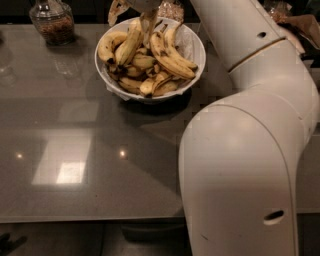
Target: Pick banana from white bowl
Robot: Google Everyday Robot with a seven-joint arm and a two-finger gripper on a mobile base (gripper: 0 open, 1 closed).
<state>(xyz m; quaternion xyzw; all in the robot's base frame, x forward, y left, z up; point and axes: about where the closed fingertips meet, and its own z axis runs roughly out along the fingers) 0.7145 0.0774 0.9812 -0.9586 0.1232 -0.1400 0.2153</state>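
Note:
The white bowl (192, 47) stands at the back of the grey table, heaped with several speckled yellow bananas. The banana (128, 46), long and fairly straight, leans up on the left side of the heap with its top end at the far rim. A joined curved pair (172, 57) lies to its right. My gripper (132, 17) hangs over the far side of the bowl, open, with one fingertip (117, 10) left of the banana's top end and the other (147, 25) just right of it. Nothing is held.
A glass jar (52, 22) with brown contents stands at the back left. My large white arm (240, 150) fills the right side and hides that part of the table. Clear packets (172, 10) lie behind the bowl. The table's front edge (90, 219) runs near the bottom.

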